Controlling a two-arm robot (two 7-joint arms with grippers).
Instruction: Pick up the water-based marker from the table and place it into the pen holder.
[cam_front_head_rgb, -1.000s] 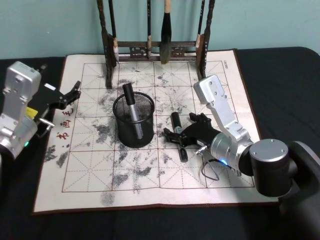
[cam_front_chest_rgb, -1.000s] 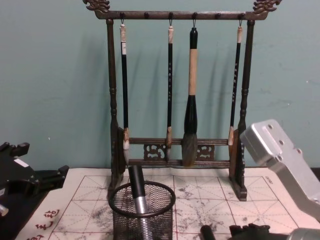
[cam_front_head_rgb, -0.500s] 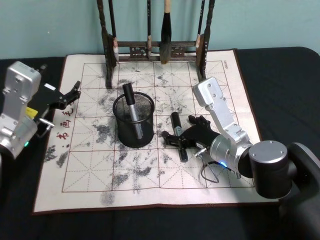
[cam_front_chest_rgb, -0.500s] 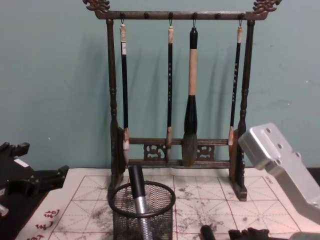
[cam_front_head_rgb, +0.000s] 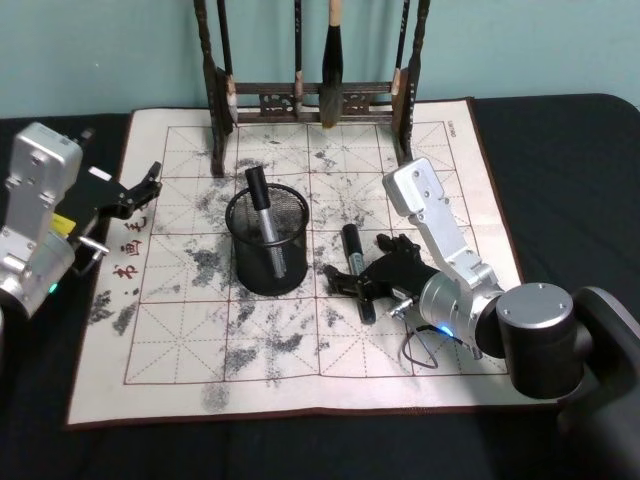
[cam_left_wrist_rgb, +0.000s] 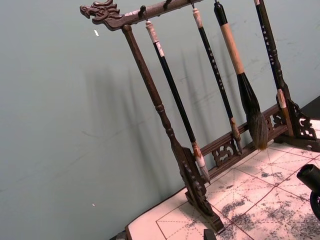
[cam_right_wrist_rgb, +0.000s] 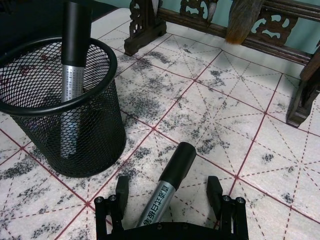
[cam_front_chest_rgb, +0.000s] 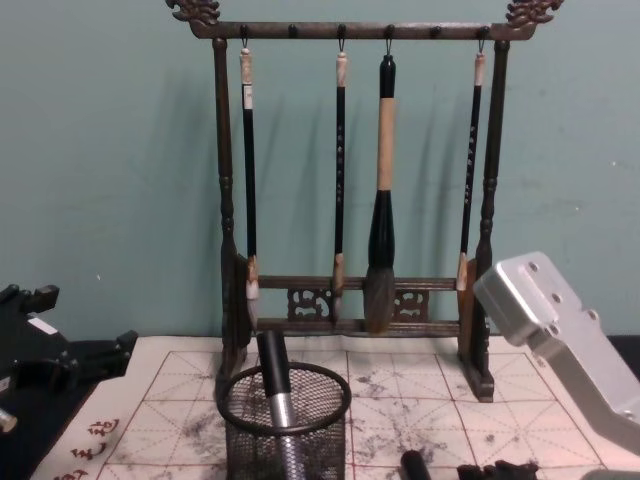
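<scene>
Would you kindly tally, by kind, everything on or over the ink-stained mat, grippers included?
Round black wire-mesh pen holder: 1
Silver markers with black caps: 2, one in the holder, one lying on the mat
Hanging calligraphy brushes: 4
Dark wooden brush rack: 1
Grippers: 2, right gripper open astride the lying marker, left gripper parked at the mat's left edge
Total: 10

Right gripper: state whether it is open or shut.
Open: the right gripper has fingers apart either side of the marker lying on the mat, gaps showing. Left gripper parked beside the mat.
</scene>
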